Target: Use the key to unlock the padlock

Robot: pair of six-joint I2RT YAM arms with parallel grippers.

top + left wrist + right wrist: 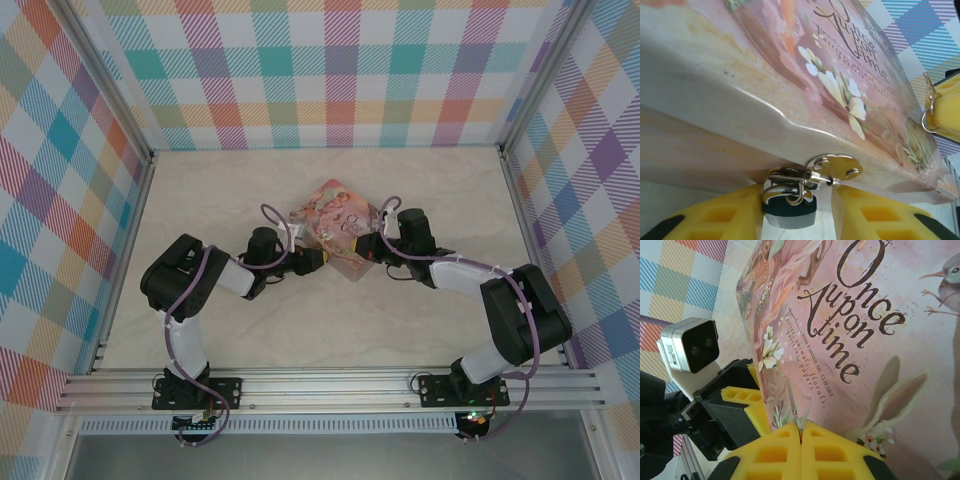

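teal padlock (pixel 789 211) hanging at pink box (pixel 790 75) clasp (pixel 836 167), between parted fingers of left gripper (pixel 797 202); key (pixel 928 95) pinched in closed right gripper (pixel 801 434) near box.

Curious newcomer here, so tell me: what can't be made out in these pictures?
- padlock keyhole: left wrist view, not on the face shown.
- key's head: right wrist view, mostly pinched inside the right gripper.
- Both: top view, too small to pick out.
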